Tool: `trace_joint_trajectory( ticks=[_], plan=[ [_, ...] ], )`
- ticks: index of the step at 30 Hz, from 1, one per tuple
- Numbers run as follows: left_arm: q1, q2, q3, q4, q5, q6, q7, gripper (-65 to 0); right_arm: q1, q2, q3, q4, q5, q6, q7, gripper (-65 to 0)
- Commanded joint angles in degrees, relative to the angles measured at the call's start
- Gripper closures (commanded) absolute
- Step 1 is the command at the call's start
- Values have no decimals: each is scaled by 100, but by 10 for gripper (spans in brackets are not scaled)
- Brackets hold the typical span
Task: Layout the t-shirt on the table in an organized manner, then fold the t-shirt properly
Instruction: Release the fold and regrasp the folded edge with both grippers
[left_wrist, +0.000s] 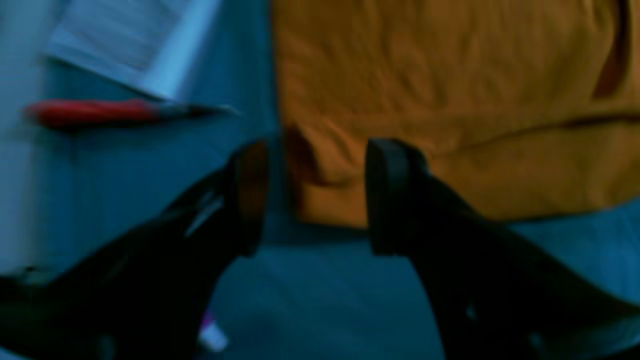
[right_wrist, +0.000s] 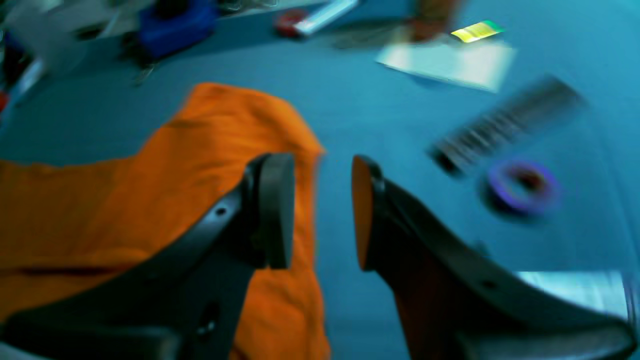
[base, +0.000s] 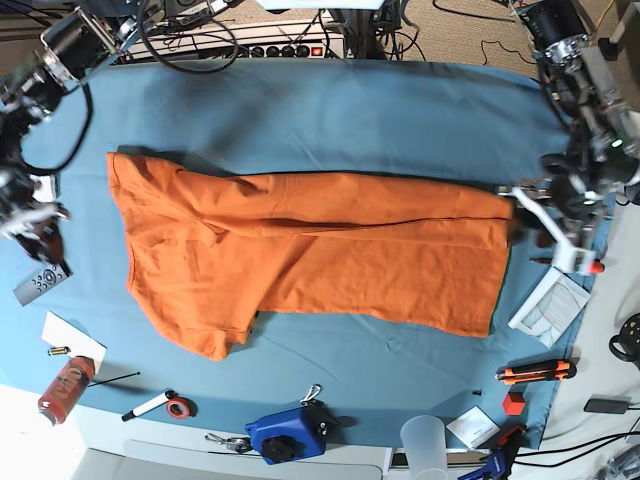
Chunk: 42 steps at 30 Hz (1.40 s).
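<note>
Base view, seen from above, nearest edge first. Along the near rim of the table (base: 330, 100), draped in wrinkled blue-teal cloth, lie small items: a blue boxy tool (base: 290, 435), a translucent plastic cup (base: 424, 440), a marker (base: 150, 405) beside a red tape ring (base: 180, 408), and a small orange-red bottle (base: 65, 385). Mid-table, the t-shirt (base: 320, 255) is spread flat: plain bright orange, soft and creased, with a long fold line running across its length, one sleeve jutting toward the near edge, the hem at the right of this view. Beyond it the cloth runs bare to the far edge, where cables and a power strip (base: 285, 48) sit.

The left end effector (left_wrist: 315, 197) is at the hem side; in the left wrist view its two dark, rounded pads stand apart, straddling a puckered corner of the orange fabric without clamping it. A red-handled pen (left_wrist: 100, 112) and a white paper (left_wrist: 135, 45) lie past it, blurred.

The right end effector (right_wrist: 322, 212) hovers at the sleeve side; in the right wrist view its black curved fingers (right_wrist: 277, 210) are likewise parted, one over orange fabric, the other over bare cloth, holding nothing. Further off lie a remote (right_wrist: 505, 125), a purple tape ring (right_wrist: 522, 185) and a white pad (right_wrist: 450, 62).
</note>
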Motion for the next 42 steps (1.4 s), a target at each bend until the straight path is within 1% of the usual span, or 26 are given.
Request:
trace_joint_trajectory(
  ticks=[1,4,6,8,11,13,16,18,21,24,29,31,34,38,40,42],
  plan=[
    [66,-70,-273,162,-157,-52,-63,-317,-2,155,168,79,249,-9,46,-200],
    [330,-85,-953,205,-654,-210,-37,-317,-398,153,505,79,275,-9,101,-202],
    [553,-131,-1211,205,-957,-286,-2,-317,-706,151,544,79,271,-2,94,-241],
    [769,-160,-1331,205,-1078,-306,-2,-317,-1021,133,511,76,264,-4,98,-280],
    [1036,-208,-1338,205,-1082,-308,-7,-317,-1390,57,494,37,236,-4,120,-282],
    [1128,-210,-1338,205,-1078,-308,-7,-317,-1513,-39,496,-92,179,-9,269,-282],
    [1158,-210,-1338,205,-1075,-306,-22,-317,-1517,-175,492,-518,205,-7,433,-282],
    [1154,-210,-1338,205,-1078,-306,-42,-317,-1480,-195,426,-949,308,0,527,-282],
    [1158,-210,-1338,205,-1075,-308,-66,-317,-1388,-136,186,-1567,664,240,417,-282],
    [1156,-210,-1338,205,-1071,-306,-66,-317,-1244,-146,-127,-1910,997,288,269,-282],
    [1158,-210,-1338,205,-1056,-306,-68,-318,-1075,-168,-614,-1956,953,288,306,-282],
    [1156,-208,-1338,203,-1058,-304,-70,-317,-1019,-181,-761,-1954,791,288,321,-282],
    [1156,-203,-1239,192,-1058,-304,-81,-317,-1016,-181,-999,-1956,597,288,365,-281],
    [1154,-210,-673,-131,-1054,-302,-374,-318,-1014,-181,-1121,-1956,562,288,365,-281],
    [1095,-210,-385,-398,-1054,-245,-485,-318,-1012,-177,-1108,-1956,560,288,363,-281],
    [929,-208,-240,-697,-1056,-127,-481,-318,-1014,-179,-1110,-1954,557,288,361,-281]
  ],
)
